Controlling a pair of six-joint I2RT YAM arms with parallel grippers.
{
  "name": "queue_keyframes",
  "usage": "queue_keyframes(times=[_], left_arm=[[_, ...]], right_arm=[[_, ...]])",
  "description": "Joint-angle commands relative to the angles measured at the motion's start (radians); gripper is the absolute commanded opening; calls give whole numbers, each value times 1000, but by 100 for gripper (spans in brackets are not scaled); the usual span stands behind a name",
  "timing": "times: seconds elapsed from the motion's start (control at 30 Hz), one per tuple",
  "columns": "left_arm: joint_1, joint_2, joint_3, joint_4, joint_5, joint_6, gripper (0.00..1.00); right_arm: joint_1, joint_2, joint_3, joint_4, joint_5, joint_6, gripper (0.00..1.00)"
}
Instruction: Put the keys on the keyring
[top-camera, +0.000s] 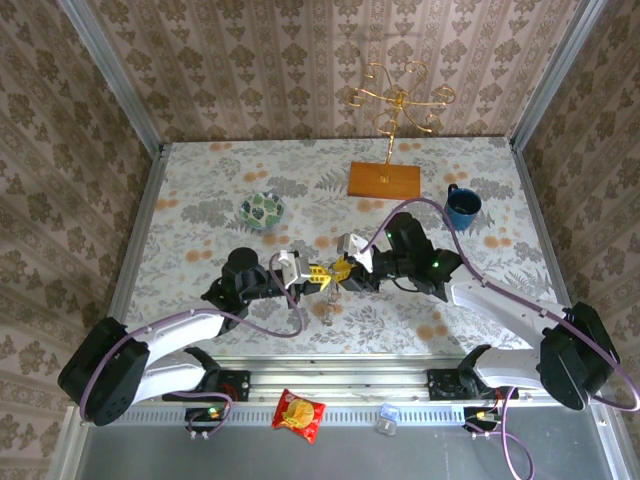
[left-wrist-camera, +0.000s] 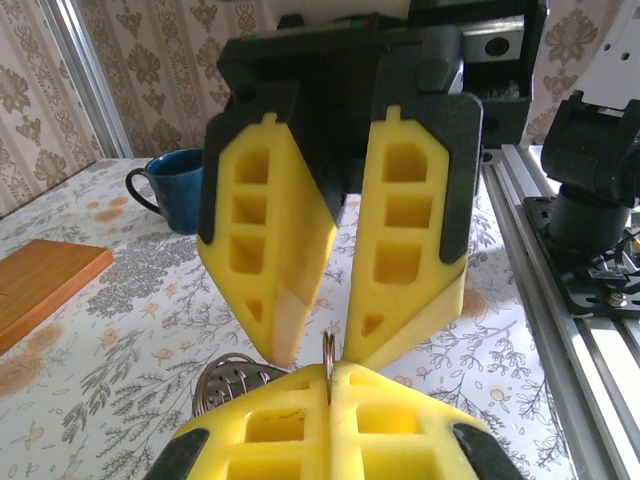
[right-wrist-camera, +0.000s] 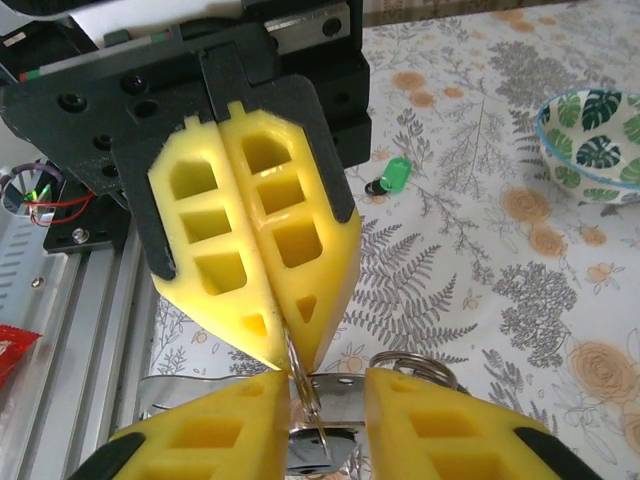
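Yellow fingers (left-wrist-camera: 280, 425) of the left gripper (left-wrist-camera: 328, 375) are pressing together on the keyring (left-wrist-camera: 328, 350), pinching its thin metal edge upright. Facing it, the right gripper (right-wrist-camera: 325, 400) is closing its jaws around the same thin ring; whether they are squeezing, I cannot tell. Beyond, the green-headed key (right-wrist-camera: 398, 172) is lying on the floral table (right-wrist-camera: 470, 250), well apart from both grippers, with a patterned bowl (right-wrist-camera: 590, 140) farther off.

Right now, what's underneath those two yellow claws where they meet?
Silver keys and a coiled metal ring sit just under them, above the flowered table. The yellow fingers cover how the keys and ring join.
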Motion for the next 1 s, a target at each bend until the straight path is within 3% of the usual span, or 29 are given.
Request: queue_keyframes(times=[0.0,0.07,0.13,0.2,0.23,0.3,0.4,0.5,0.6,0.97], left_arm=[[-9,8,-9,78,16,-23,0],[-8,12,-12,93,15,-27,0],[-9,19,-15,106,10,-32,0],[-9,17,-14,93,-16,-33,0],[-9,9,-12,71,-38,-30,5],[-9,-16,-8,4,-65,-3,28],[-9,-70,28,-175,-81,70,39],[-9,-114,90,-419,-90,176,38],[-9,-134,122,-521,-89,221,36],[-11,-101,162,-498,-26,228,29]], right_arm=[[2,25,-2,48,-36,25,24],[2,34,9,54,-59,30,16],[1,41,18,53,-68,29,0],[2,38,23,37,-65,15,0],[2,33,28,20,-58,0,0],[3,25,46,-38,-35,-41,0],[13,28,104,-178,14,-130,0],[33,46,169,-314,67,-212,0],[50,59,213,-385,104,-257,0],[114,129,372,-595,207,-383,0]])
